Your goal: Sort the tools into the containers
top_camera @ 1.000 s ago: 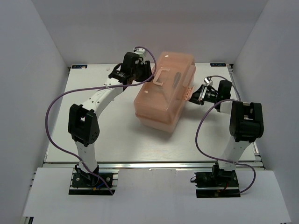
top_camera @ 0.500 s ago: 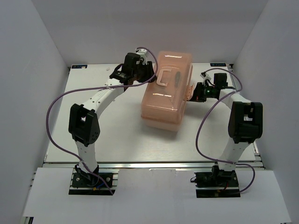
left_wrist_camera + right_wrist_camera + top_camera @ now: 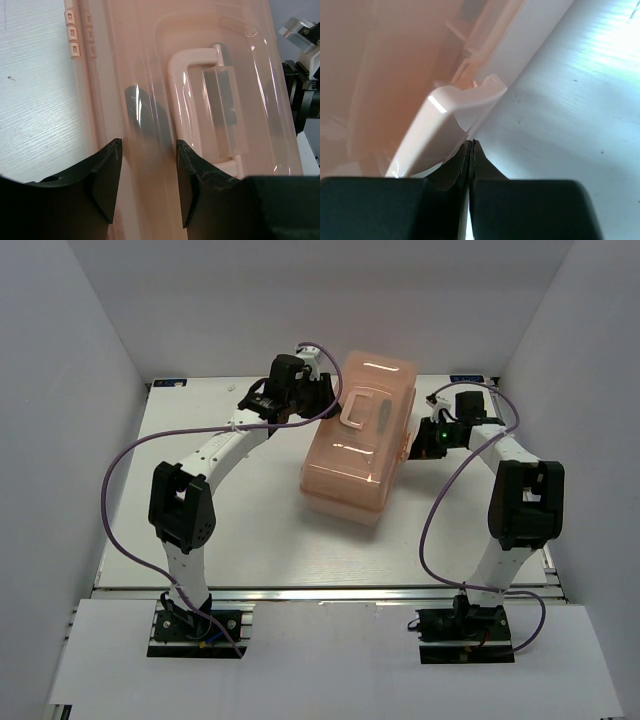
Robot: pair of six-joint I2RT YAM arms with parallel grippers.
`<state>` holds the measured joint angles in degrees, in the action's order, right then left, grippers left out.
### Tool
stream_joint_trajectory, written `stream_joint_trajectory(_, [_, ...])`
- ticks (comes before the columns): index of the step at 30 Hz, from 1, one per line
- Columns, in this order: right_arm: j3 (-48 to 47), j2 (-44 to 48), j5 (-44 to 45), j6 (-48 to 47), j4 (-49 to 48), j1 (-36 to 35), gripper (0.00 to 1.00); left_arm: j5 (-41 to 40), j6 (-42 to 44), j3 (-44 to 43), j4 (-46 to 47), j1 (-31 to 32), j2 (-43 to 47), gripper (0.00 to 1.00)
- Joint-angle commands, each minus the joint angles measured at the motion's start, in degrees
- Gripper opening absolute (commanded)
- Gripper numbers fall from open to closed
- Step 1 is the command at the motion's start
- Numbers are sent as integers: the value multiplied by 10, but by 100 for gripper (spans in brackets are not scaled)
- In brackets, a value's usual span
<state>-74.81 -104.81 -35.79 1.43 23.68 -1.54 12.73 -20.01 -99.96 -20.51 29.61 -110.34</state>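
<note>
Closed toolbox [image 3: 355,455] between 2 grippers, mid far edge of the table [image 3: 220,540].
From above, the left gripper [image 3: 322,392] is at its left side and the right gripper [image 3: 418,440] at its right side. Left wrist: fingers spread over the lid beside the handle [image 3: 200,107], dark tools [image 3: 142,112] blurred beneath. Right wrist: fingers pinched together, empty, tips under the latch [image 3: 452,112].

One toolbox, two arms.
One salmon-pink toolbox [image 3: 355,455], one lid handle [image 3: 362,408], one latch [image 3: 445,117]; one left arm [image 3: 215,450], one right arm [image 3: 520,502] (tools inside too blurred to count).
</note>
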Motion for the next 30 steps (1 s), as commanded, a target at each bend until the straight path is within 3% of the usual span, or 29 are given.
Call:
stream_joint_trajectory(1, [-46,44,-60,-12,-29,-31,0,77,-6,31,-80,31,-27,53])
stream_joint_trajectory(30, [-61,77,-82,4,-15,-38,0,79,-4,44,-72,31,-22,53])
